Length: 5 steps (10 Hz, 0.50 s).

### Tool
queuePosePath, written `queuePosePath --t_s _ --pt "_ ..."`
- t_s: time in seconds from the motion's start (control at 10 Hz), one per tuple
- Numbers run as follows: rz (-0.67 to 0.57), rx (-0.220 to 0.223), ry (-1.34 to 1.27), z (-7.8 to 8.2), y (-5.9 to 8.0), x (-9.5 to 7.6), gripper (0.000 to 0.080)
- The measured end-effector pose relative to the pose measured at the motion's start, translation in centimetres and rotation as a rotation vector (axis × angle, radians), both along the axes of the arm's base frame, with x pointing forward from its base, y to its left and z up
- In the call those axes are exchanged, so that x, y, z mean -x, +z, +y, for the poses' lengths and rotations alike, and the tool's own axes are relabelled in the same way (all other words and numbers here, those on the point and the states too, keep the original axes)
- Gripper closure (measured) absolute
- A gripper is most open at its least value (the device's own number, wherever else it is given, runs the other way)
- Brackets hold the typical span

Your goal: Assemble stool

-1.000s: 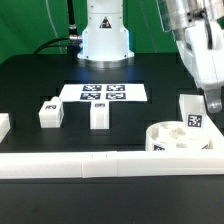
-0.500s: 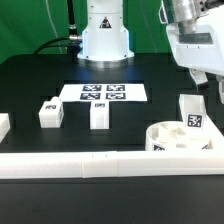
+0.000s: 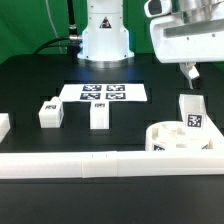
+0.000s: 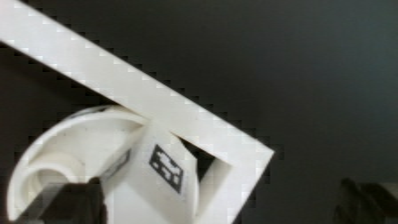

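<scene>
My gripper (image 3: pixel 193 72) hangs wide open, holding nothing, above the seat (image 3: pixel 175 143) by the rail (image 3: pixel 90 163). One leg (image 3: pixel 190 110) stands in it, I think. Next I must grip that leg again to screw it in further.

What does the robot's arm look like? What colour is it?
The arm is white and rounded, standing on a chunky round base. A black cable runs down beside it. Its wrist is a boxy white-and-grey block, and the two fingers look dark up close.
</scene>
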<state>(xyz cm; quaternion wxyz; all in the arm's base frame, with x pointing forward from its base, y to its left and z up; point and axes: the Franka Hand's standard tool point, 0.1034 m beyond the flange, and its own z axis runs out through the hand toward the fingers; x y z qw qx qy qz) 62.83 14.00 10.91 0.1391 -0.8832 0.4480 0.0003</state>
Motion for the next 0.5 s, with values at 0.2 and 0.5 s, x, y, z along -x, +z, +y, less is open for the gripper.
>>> queuePosePath --t_s 0.2,0.5 --pt "-0.037 0.02 0.146 -0.16 -0.11 0.01 0.0151" --pt "-0.064 0.083 0.445 -0.18 -0.07 0.05 0.0151"
